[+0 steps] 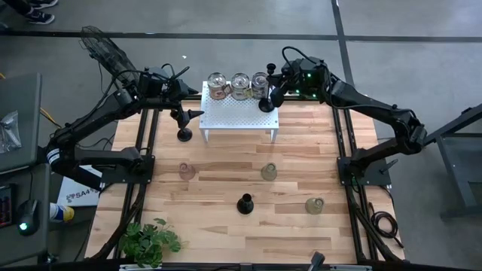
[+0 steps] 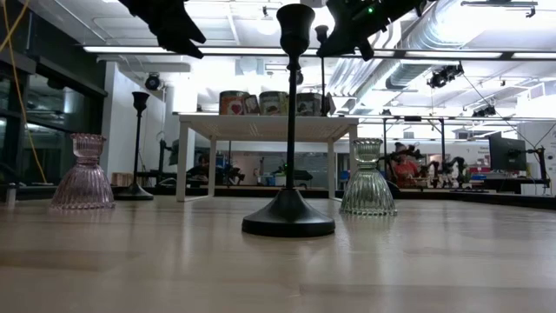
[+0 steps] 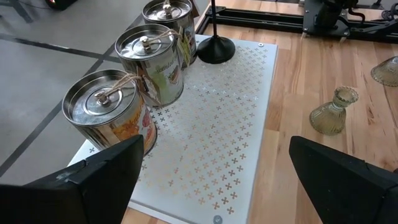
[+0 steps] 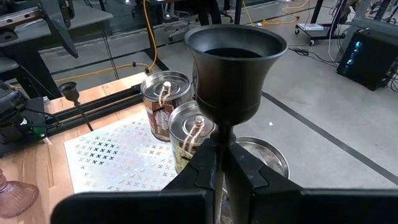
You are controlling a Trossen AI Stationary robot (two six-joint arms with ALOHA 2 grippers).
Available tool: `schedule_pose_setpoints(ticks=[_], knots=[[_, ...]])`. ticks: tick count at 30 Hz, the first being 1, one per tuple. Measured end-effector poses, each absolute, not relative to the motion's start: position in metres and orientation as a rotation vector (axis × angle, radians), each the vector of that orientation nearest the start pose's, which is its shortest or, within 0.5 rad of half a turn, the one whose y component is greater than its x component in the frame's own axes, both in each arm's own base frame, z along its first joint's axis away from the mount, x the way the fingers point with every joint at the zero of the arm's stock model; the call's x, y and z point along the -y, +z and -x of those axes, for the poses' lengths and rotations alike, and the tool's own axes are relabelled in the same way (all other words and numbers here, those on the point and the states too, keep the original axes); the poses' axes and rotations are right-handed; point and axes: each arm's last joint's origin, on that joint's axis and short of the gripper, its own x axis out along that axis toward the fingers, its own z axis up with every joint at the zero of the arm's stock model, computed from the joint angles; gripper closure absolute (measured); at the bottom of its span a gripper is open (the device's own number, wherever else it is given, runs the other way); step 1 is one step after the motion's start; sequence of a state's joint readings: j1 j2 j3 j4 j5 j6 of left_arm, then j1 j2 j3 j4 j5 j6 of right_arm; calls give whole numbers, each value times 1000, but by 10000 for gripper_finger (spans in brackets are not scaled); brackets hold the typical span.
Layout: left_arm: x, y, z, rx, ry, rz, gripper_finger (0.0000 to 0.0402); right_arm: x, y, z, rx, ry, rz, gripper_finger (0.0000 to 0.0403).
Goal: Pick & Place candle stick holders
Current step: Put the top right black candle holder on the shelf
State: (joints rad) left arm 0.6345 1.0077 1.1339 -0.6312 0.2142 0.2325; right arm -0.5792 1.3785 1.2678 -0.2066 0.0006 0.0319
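L gripper (image 1: 179, 96) hangs wide open, empty, above white perforated metal stand's (image 1: 239, 113) left end; slim black stemmed candlestick (image 1: 184, 134) upright on table just below it, nearest that arm. R gripper (image 1: 273, 89) clamped on upright black stemmed holder (image 4: 234, 87), base at stand's right end.

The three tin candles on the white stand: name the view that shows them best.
The left wrist view: the three tin candles stand large at its upper left, lids, wicks and labels plain. The high view shows them small from above along the white stand's far edge. The low view gives sides only. The right wrist view hides part behind the held black candlestick.
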Motion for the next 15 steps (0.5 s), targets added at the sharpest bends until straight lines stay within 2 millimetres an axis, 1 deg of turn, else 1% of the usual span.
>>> schedule_pose_setpoints(ticks=[5, 15], knots=[[-113, 371, -164, -507, 354, -16, 6, 170, 365, -261, -299, -578, -123, 396], [-113, 371, -164, -506, 350, -13, 6, 170, 365, -261, -295, -572, -137, 376]])
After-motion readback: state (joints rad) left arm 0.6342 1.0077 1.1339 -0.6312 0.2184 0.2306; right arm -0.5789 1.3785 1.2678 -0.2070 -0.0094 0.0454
